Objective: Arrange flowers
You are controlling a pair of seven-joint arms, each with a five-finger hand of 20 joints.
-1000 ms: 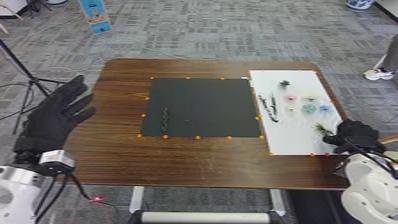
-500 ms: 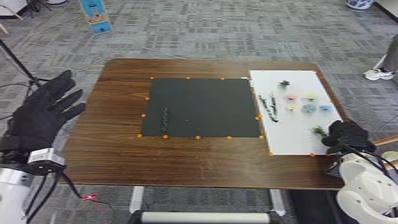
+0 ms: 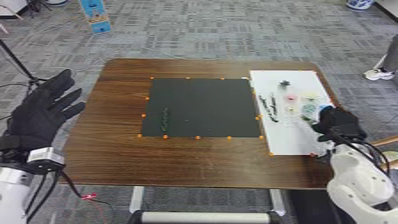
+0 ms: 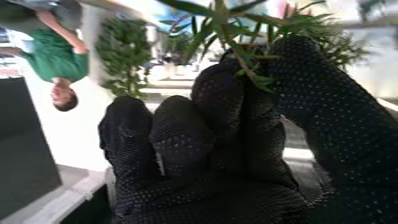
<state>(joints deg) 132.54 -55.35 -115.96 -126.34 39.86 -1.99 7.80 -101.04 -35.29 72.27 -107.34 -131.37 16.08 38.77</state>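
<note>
Grip state, right hand (image 4: 213, 197), gloved in black dotted fabric: closed, with a slender green leafy sprig (image 4: 220, 30) pinched between thumb and fingers. The hand is positioned at the right edge of the white rectangular board (image 3: 284, 142); the sprig is at its fingertips.

Current step, as judged: pick-up of one piece of greenery. The next move calls for a clear lift, then a transfer leftward to the black square board (image 3: 200, 110), where the arrangement appears to be built. Maintain light pressure, as the thin stem may turn in the grip. Keep the leaves clear of the blossoms during the lift.

Parts on the white board, near the hand: a blue blossom (image 3: 325, 106), a pale blue-green blossom (image 3: 308, 108), a pale yellow blossom (image 3: 310, 95), a pink blossom (image 3: 291, 98) and a small dark green rosette (image 3: 284, 83). Farther left on the same board: dark slender stems (image 3: 273, 107).

Part on the black board: one thin dark green stem (image 3: 164, 120), laid lengthwise near the left edge. Both boards are bordered by small orange markers (image 3: 198, 137) on the brown wooden table (image 3: 115, 165).

Left hand (image 3: 37, 115), black-gloved: raised beside the table's left edge, fingers extended, holding nothing.

Markings: none legible on the parts.
</note>
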